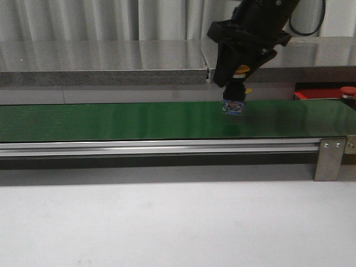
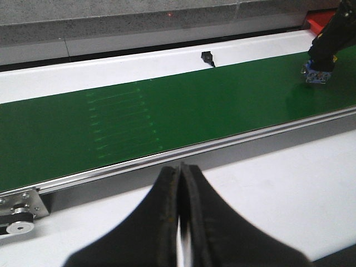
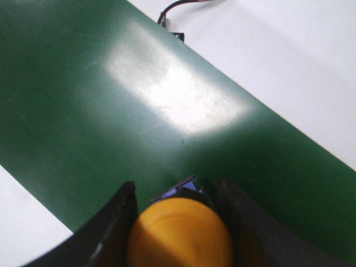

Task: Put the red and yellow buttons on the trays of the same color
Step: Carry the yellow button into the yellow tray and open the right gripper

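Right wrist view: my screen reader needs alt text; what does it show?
A yellow button with a blue base sits between the right gripper's two black fingers, just over the glossy green belt. White table surface lies beyond the belt.

Support: a long glossy green conveyor belt [image 1: 111, 119] ran across a white table [image 1: 167, 222].
Frame: an aluminium rail [image 1: 156, 147] edged the belt's near side.
On belt: a yellow-capped button [image 3: 179, 233] with a blue base, possibly just touching the surface.
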